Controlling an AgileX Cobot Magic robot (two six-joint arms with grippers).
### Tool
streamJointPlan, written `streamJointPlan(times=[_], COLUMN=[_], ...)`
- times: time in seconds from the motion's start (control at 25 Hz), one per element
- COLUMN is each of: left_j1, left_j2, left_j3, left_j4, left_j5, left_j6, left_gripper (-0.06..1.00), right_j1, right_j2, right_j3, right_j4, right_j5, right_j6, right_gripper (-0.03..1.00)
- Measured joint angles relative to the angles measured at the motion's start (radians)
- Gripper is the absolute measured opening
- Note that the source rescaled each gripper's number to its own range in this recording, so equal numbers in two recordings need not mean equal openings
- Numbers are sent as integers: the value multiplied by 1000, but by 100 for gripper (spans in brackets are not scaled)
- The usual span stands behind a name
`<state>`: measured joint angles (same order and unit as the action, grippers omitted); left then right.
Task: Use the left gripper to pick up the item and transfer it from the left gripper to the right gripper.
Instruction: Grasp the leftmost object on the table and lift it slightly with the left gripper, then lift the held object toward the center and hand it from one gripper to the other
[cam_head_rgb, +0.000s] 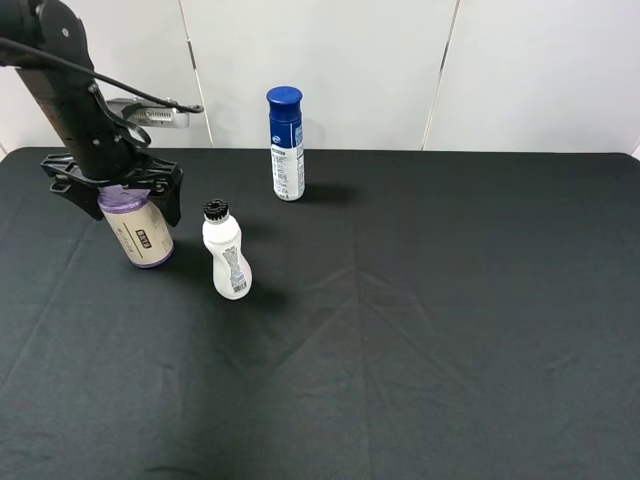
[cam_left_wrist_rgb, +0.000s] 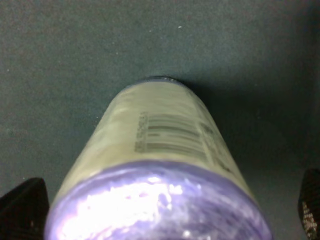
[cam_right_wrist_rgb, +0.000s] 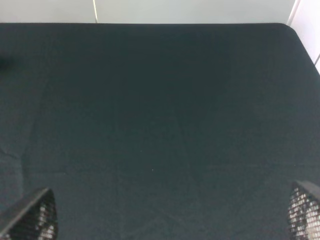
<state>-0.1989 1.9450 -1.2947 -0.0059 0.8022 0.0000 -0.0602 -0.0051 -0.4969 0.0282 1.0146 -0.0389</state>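
Nearest the camera, the black table (cam_head_rgb: 450, 350) is bare cloth. The right gripper (cam_right_wrist_rgb: 170, 220) is out of the high view. Its own camera shows both fingertips spread wide with nothing between them, so it is released. It seems to be waiting over the open half of the table, where a handover would have room.

Further in, at about 10 o'clock from the table's middle, a white bottle (cam_head_rgb: 228, 262) with a black cap stands upright.

The item (cam_head_rgb: 140, 235) stands just beyond it, at about 10 o'clock from the bottle. It is the roll with purple ends, and it appears to stand on one end on the cloth. The left gripper (cam_head_rgb: 118, 192) sits over its top end with a finger on each side. In the wrist view the fingertips lie out at the corners and there is a gap beside the purple rim, so I judge the jaws are spread and not yet clamped. Coming from above makes sense, since it keeps the fingers off the neighbouring bottle.

That white bottle is the one thing close enough to be knocked, should the roll be carried low toward 3 o'clock. Lifting first would avoid it.

Farthest back, at about 1 o'clock from the roll and well apart from it, a blue-capped bottle (cam_head_rgb: 285, 143) stands near the table's rear edge, out of the way.
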Motion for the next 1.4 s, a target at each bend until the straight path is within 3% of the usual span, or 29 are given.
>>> streamJointPlan(times=[0.2, 0.32, 0.4, 0.56, 0.6, 1.2, 1.4], left_j1=[0, 0, 0, 0, 0, 0, 0], left_j2=[23, 24, 24, 24, 24, 24, 25], left_j3=[0, 0, 0, 0, 0, -2, -69], left_j4=[6, 6, 14, 17, 17, 17, 17], left_j5=[-1, -2, -2, -2, -3, -2, 101], left_j6=[-11, -13, -13, -14, -14, -14, -14], left_gripper=[97, 82, 63, 10, 1, 0, 0], right_j1=[0, 0, 0, 0, 0, 0, 0], right_j2=[0, 0, 0, 0, 0, 0, 0], right_j3=[0, 0, 0, 0, 0, 0, 0], right_j4=[0, 0, 0, 0, 0, 0, 0], right_j5=[0, 0, 0, 0, 0, 0, 0], right_j6=[2, 3, 3, 3, 3, 3, 3], right_gripper=[100, 100, 100, 100, 100, 100, 100])
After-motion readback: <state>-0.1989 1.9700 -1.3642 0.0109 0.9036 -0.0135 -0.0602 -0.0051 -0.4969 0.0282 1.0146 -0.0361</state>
